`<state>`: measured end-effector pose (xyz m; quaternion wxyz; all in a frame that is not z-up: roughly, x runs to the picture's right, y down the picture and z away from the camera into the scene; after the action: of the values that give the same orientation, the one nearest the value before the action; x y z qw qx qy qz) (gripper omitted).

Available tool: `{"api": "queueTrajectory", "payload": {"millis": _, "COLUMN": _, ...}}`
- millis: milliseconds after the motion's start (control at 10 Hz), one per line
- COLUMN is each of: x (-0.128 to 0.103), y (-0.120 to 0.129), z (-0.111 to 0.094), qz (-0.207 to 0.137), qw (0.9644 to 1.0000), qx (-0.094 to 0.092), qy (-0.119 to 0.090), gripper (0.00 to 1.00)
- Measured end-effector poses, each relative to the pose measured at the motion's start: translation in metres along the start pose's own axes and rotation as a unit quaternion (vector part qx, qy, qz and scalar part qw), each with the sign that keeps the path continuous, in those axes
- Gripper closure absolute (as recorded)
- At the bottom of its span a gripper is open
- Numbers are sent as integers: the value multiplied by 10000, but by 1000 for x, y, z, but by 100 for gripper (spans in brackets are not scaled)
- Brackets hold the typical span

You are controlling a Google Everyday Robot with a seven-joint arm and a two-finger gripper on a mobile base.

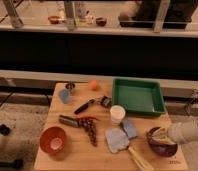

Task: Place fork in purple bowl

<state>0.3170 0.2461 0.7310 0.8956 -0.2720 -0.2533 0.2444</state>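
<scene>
The purple bowl (161, 144) stands at the right front of the wooden table (72, 160). My gripper (160, 134) reaches in from the right on a pale arm and sits just over the bowl's rim and inside. A slender pale yellowish piece, which looks like the fork (165, 143), lies across the inside of the bowl right under the gripper. I cannot tell whether the gripper still holds it.
A green tray (138, 96) stands behind the bowl. A white cup (117, 114), blue-grey cloths (117, 140), a tan-handled tool (140, 159), dark grapes (91, 131), a black-handled utensil (84, 106), an orange-red bowl (54, 139), a blue cup (65, 95) and an orange ball (93, 85) lie to the left.
</scene>
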Motion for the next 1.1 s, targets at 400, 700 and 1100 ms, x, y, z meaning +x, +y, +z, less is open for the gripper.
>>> {"api": "queueTrajectory", "payload": {"millis": 400, "x": 2, "y": -2, "z": -1, "qz": 49, "qw": 10000, "qx": 18, "qy": 19, "gripper": 68}}
{"api": "queueTrajectory", "payload": {"millis": 700, "x": 2, "y": -2, "z": -3, "qz": 53, "qw": 10000, "qx": 21, "qy": 28, "gripper": 39}}
{"api": "queueTrajectory", "payload": {"millis": 1100, "x": 1, "y": -1, "z": -2, "qz": 49, "qw": 10000, "qx": 14, "qy": 21, "gripper": 20}}
